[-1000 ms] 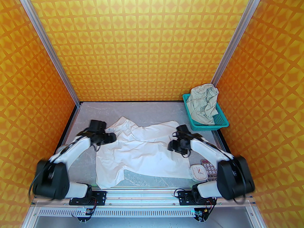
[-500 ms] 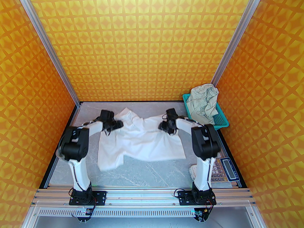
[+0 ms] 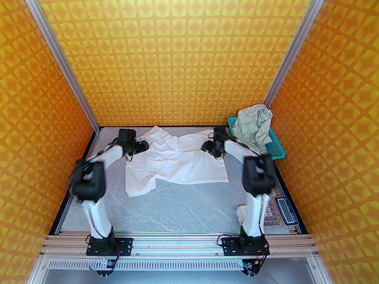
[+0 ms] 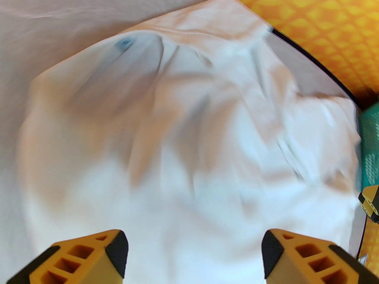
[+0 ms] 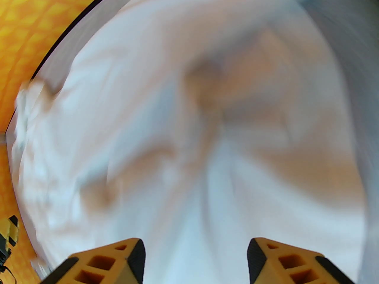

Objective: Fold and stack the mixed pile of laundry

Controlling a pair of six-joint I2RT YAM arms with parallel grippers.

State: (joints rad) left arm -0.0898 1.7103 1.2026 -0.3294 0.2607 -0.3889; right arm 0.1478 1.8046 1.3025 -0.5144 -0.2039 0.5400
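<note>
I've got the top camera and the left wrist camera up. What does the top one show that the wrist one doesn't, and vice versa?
Top view adds: the white shirt in full outline, crumpled shorts heaped in the teal basket, and a calculator at the right edge of the table. Left wrist view adds: the left tool with tips wide apart over the creased cloth, nothing between them, and a small blue mark on the fabric. Shared: the shirt, a bit of the basket, the grey table.
</note>
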